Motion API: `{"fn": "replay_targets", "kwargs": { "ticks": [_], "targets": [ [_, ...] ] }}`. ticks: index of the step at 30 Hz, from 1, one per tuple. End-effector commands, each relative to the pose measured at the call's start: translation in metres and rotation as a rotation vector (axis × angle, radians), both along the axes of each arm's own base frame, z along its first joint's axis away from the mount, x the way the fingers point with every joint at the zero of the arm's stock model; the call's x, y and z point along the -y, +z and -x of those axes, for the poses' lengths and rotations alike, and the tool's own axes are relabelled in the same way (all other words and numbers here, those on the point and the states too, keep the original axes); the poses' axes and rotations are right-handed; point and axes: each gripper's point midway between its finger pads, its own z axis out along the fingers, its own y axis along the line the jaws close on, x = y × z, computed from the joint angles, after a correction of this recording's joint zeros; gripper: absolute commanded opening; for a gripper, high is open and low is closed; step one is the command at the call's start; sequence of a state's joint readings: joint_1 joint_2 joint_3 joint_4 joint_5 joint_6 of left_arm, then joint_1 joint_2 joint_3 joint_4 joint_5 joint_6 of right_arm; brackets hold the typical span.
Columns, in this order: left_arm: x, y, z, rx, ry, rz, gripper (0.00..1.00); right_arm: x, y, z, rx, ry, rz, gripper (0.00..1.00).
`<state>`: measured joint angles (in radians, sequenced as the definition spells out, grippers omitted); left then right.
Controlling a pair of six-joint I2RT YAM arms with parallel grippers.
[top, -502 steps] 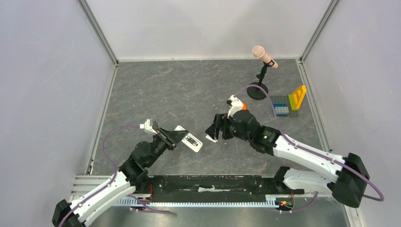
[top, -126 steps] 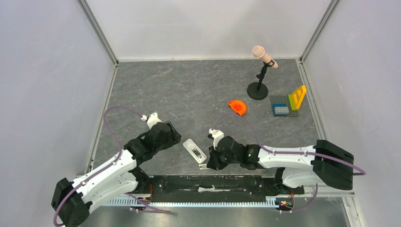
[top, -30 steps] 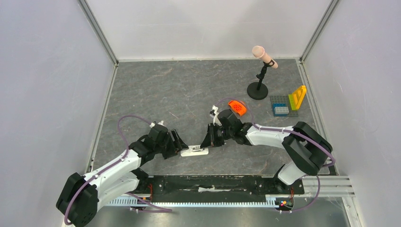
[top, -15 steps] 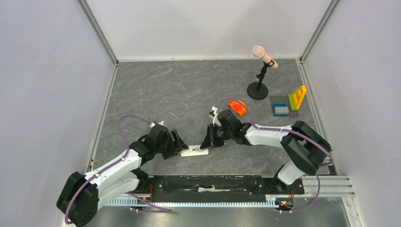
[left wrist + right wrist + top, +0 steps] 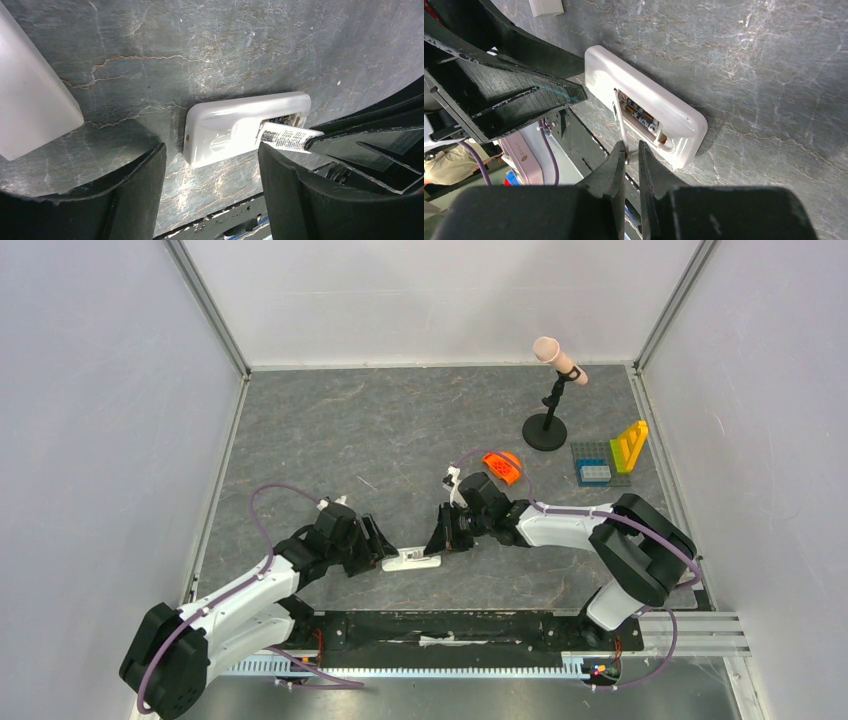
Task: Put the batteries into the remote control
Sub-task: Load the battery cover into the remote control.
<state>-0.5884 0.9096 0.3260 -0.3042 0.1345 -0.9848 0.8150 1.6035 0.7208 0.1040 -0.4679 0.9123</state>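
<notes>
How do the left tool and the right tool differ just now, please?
The left tool is wide open and holds nothing; the right tool is shut on the battery cover. The left tool faces the plain end of the remote; the right tool holds the cover tilted at the recess at the other end. Both sit low beside it.

Printed label on the battery (image 5: 285, 137) cover, print too small to read

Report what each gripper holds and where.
Right gripper pinches the battery cover by its outer end, other end at the remote control recess. Left gripper holds nothing.
</notes>
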Motion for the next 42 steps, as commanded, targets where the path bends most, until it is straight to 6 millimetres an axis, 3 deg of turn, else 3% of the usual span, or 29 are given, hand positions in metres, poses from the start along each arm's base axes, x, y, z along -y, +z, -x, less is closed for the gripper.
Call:
{"fn": "replay_targets", "kwargs": {
  "ticks": [1,10,23,38,42],
  "targets": [
    [0.000,-0.002,0.002,0.014,-0.047,-0.010,0.72,-0.002,-0.001,-0.012,0.042,-0.013,0.027,0.00],
    [0.002,-0.004,0.003,0.005,-0.062,-0.010,0.70,-0.001,-0.004,-0.015,0.043,0.001,0.063,0.00],
    [0.003,-0.014,0.003,-0.011,-0.045,0.000,0.64,0.007,-0.004,0.006,-0.063,0.020,0.085,0.00],
    [0.004,-0.021,0.007,-0.025,-0.059,-0.003,0.57,0.009,-0.020,0.006,-0.118,-0.001,0.132,0.00],
    [0.004,-0.021,0.007,-0.028,-0.061,-0.004,0.56,0.011,-0.023,0.005,-0.111,-0.009,0.149,0.04]
  ]
}}
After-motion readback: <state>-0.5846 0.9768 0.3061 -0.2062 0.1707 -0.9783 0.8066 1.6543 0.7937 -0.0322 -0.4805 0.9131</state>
